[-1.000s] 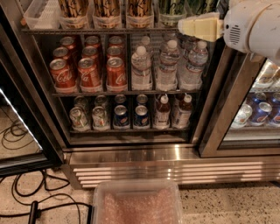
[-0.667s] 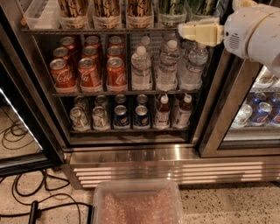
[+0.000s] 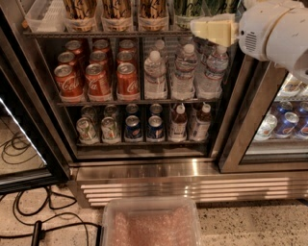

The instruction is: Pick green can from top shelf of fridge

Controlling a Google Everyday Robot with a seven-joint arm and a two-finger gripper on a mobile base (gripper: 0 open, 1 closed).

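Camera view: gripper under green can (top cropped).

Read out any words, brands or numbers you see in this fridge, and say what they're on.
"Coca-Cola": white script on the front red cans.
Green can, tan cans, water bottles, bottom-row cans: labels too blurred to read.
Hand, at the top shelf's right end: no text.

Cream tool, upper right, on rounded white arm with vents.
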